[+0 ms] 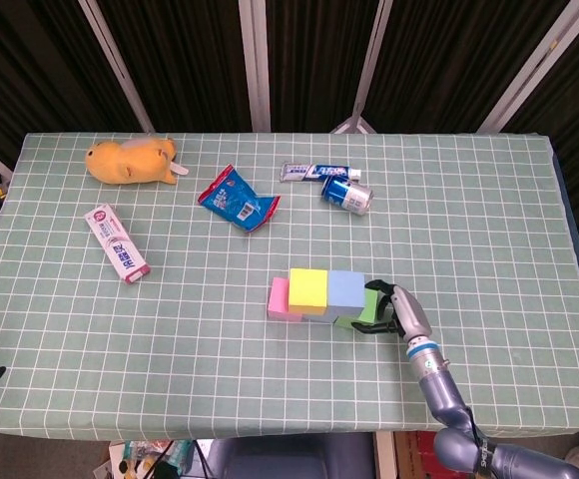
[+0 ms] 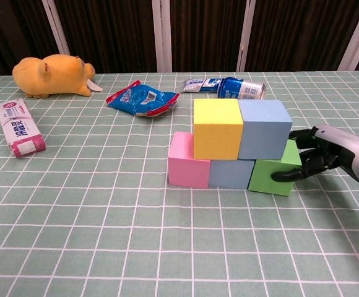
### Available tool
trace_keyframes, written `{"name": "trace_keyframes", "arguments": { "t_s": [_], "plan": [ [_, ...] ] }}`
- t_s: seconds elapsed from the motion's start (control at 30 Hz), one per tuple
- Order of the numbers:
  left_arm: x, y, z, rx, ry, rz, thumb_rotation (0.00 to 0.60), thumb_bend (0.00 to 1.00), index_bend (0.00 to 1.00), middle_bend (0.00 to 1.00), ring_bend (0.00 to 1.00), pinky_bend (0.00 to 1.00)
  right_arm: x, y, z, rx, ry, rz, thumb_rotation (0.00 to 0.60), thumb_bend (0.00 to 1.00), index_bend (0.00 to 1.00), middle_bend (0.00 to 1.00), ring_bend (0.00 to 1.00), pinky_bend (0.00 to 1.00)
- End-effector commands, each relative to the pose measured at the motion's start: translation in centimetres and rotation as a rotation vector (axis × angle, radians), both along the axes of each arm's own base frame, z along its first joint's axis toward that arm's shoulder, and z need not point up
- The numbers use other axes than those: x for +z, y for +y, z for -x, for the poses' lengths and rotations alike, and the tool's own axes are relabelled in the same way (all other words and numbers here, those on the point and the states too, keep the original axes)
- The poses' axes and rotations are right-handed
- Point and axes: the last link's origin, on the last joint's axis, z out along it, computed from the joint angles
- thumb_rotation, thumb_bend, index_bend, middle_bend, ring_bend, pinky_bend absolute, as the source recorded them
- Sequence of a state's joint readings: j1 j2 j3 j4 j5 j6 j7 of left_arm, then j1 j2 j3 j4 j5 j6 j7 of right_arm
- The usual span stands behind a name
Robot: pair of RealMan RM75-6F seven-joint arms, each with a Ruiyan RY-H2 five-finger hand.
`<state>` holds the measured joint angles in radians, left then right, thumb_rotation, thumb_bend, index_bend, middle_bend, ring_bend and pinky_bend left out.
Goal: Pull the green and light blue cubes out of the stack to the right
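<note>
The right hand [image 2: 319,159] is at the right end of the stack, and its dark fingers [image 2: 289,175] are curled around the green cube [image 2: 275,174], thumb on the front face, the others behind. This cube sits in the bottom row, to the right of the lower blue cube [image 2: 229,173]. The light blue cube [image 2: 264,129] rests on both, beside the yellow cube [image 2: 217,128]. The step in hand seems to be the grasp. Next, the pull to the right should be slow, so the upper cube does not fall.

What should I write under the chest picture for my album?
The right hand grips the green cube at the end of a colorful block stack.
</note>
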<state>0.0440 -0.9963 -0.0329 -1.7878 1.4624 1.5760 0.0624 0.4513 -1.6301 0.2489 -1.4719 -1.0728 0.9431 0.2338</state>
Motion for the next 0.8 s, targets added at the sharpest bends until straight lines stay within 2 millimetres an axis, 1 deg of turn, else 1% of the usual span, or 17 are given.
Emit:
{"name": "trace_keyframes", "arguments": {
  "t_s": [0.03, 0.1, 0.2, 0.27, 0.33, 0.43, 0.53, 0.67, 0.8],
  "plan": [
    [0.1, 0.0, 0.0, 0.001, -0.003, -0.004, 0.600, 0.13, 0.23, 0.00, 0.00, 0.00, 0.6, -0.3, 0.0, 0.025, 0.004, 0.070, 0.600, 0.27, 0.49, 0.64, 0.74, 0.35],
    [0.1, 0.0, 0.1, 0.002, -0.004, -0.004, 0.600, 0.13, 0.23, 0.00, 0.00, 0.00, 1.3, -0.6, 0.1, 0.033, 0.013, 0.118, 0.600, 0.27, 0.49, 0.65, 0.75, 0.35],
    [0.1, 0.0, 0.0, 0.001, -0.005, -0.001, 0.600, 0.13, 0.23, 0.00, 0.00, 0.00, 2.7, -1.3, 0.7, 0.037, 0.069, 0.216, 0.600, 0.27, 0.49, 0.65, 0.75, 0.35],
    [0.1, 0.0, 0.0, -0.002, -0.005, 0.002, 0.600, 0.13, 0.23, 0.00, 0.00, 0.00, 4.0, -1.9, 1.5, 0.004, 0.152, 0.310, 0.600, 0.27, 0.49, 0.65, 0.75, 0.35],
    [0.0, 0.0, -0.1, -0.004, -0.005, 0.003, 0.600, 0.13, 0.23, 0.00, 0.00, 0.00, 5.0, -2.4, 1.8, -0.070, 0.197, 0.380, 0.600, 0.27, 0.49, 0.65, 0.75, 0.35],
    [0.0, 0.0, -0.1, -0.005, -0.004, 0.003, 0.600, 0.13, 0.24, 0.00, 0.00, 0.00, 6.2, -2.9, 1.9, -0.155, 0.190, 0.399, 0.600, 0.27, 0.49, 0.65, 0.75, 0.35],
    [-0.1, 0.0, -0.1, -0.005, -0.003, 0.003, 0.600, 0.13, 0.24, 0.00, 0.00, 0.00, 7.4, -3.3, 2.1, -0.181, 0.208, 0.397, 0.600, 0.27, 0.49, 0.65, 0.75, 0.35],
    [-0.1, 0.0, -0.1, -0.003, -0.001, 0.006, 0.600, 0.13, 0.24, 0.00, 0.00, 0.00, 8.9, -3.6, 3.4, -0.202, 0.299, 0.402, 0.600, 0.27, 0.49, 0.65, 0.75, 0.35],
    [-0.2, 0.0, -0.2, -0.003, 0.001, 0.007, 0.600, 0.13, 0.24, 0.00, 0.00, 0.00, 9.5, -3.4, 4.5, -0.208, 0.340, 0.386, 0.600, 0.27, 0.49, 0.65, 0.75, 0.35]
  ]
}}
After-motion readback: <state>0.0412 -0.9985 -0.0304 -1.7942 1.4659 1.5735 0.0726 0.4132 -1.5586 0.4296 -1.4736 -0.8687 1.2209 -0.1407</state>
